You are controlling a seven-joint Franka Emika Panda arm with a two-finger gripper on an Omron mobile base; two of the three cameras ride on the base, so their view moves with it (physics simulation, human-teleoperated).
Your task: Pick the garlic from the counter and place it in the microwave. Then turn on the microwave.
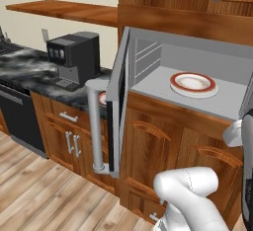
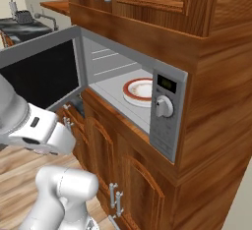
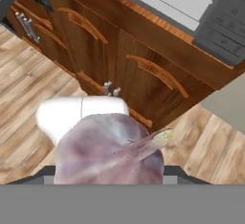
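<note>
Hand view: end effector [image 3: 109, 180] half-closed around garlic [image 3: 107, 149], clear of microwave [image 3: 217, 22] edge.

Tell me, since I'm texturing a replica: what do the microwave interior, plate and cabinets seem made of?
Microwave interior: matte grey, probably painted metal. Plate: glossy white with red rim, likely ceramic. Cabinets: varnished reddish wood, grain visible.

A coffee machine [image 1: 74, 57] stands on the marble counter [image 1: 24, 69].
</note>
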